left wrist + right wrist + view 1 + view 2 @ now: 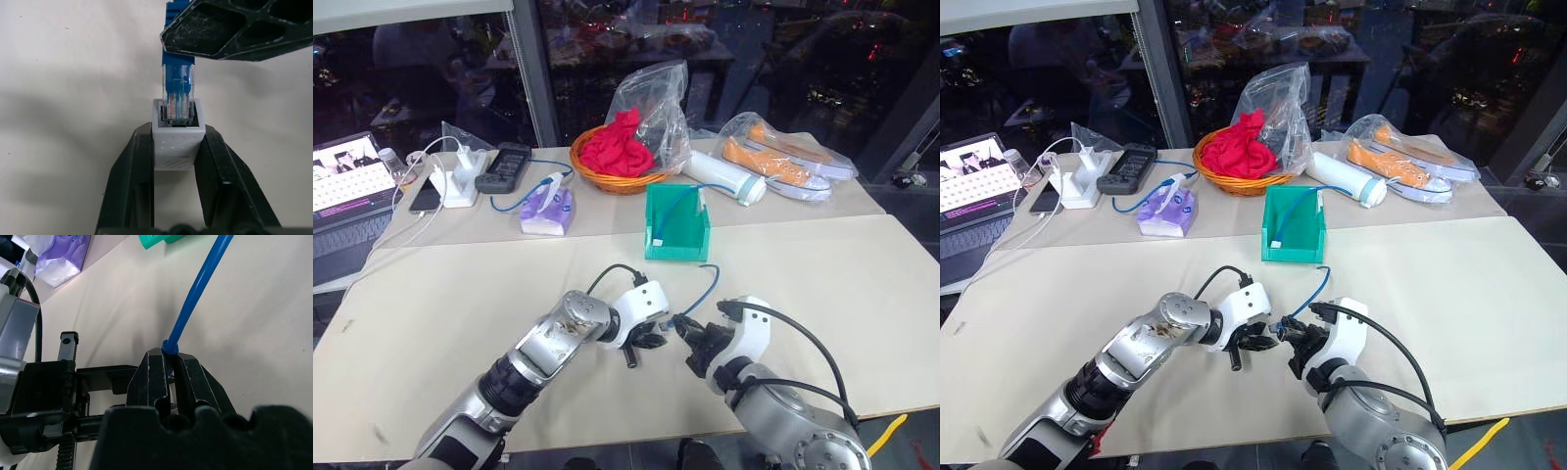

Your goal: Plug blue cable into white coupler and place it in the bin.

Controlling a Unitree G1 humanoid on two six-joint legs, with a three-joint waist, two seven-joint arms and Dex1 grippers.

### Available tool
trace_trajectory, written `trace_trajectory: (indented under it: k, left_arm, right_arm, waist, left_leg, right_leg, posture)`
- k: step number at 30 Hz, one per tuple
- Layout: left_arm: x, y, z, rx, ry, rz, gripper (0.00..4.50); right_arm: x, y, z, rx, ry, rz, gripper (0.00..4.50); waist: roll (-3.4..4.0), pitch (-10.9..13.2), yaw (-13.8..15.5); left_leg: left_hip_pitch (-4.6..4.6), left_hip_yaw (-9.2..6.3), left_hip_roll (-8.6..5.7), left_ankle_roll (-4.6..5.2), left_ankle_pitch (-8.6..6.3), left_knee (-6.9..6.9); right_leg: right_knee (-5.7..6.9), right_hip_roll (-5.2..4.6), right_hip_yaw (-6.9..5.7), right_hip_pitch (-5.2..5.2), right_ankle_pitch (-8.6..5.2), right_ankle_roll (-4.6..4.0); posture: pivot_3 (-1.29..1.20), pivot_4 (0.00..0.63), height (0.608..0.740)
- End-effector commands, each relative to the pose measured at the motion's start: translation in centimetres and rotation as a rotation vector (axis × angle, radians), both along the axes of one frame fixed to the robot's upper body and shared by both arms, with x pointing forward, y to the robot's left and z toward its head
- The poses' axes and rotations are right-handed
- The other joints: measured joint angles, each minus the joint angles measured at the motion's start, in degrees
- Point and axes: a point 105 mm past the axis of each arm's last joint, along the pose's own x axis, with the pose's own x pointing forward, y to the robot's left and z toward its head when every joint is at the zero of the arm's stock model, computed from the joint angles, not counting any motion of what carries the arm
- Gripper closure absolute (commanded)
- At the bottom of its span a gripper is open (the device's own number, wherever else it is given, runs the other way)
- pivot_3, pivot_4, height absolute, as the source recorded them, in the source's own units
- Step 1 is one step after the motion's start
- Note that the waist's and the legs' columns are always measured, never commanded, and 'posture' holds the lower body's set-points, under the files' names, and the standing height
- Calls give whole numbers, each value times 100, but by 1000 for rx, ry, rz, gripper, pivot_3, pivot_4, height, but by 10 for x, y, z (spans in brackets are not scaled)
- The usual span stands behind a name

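Note:
My left gripper (177, 134) is shut on the white coupler (177, 147), its socket facing away from the wrist. The clear plug of the blue cable (178, 93) sits in the mouth of that socket; how deep it goes I cannot tell. My right gripper (168, 355) is shut on the blue cable (198, 296) just behind the plug. The two grippers meet tip to tip above the table's near middle, the left gripper (649, 339) on the left and the right gripper (691, 338) on the right. The cable's loose end (707, 287) arcs toward the teal bin (656, 220), which stands just beyond.
Inside the bin lies another blue cable (679, 199). Behind it stand an orange basket with red cloth (617, 157), a white cylinder (724, 177) and bagged shoes (788, 157). A purple tissue pack (546, 211), a black remote (503, 166), a charger block (461, 177) and a laptop (342, 196) are at the far left.

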Motion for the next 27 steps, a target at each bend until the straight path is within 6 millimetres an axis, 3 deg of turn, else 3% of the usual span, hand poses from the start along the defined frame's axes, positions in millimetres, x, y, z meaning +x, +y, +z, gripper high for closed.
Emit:
trace_trajectory:
  k: [1, 13, 27]
  left_arm:
    - [2, -3, 17, -32, -54, -1, 3857]
    - [1, -4, 19, -35, -50, 4, 3857]
    - [-6, -7, 20, -60, 0, 10, 3857]
  right_arm:
    - [-6, 4, -8, -58, 32, 50, 4500]
    - [-5, 6, -10, -188, 14, 103, 4500]
    - [-12, 29, -12, -61, 43, 131, 4500]
  waist:
    - [0, 0, -1]
    - [0, 0, -2]
    - [0, 0, -27]
  left_leg:
    - [0, 0, 0, 0, 0, 0]
    - [-2, 0, 0, 0, 0, -1]
    - [3, 0, 1, 0, 0, -1]
  right_leg:
    - [0, 0, 0, 0, 0, 0]
    - [0, 0, 0, 0, 0, 0]
    - [1, 1, 1, -1, 0, 0]
  posture:
    - [0, 150, 740]
    - [0, 150, 740]
    - [0, 150, 740]
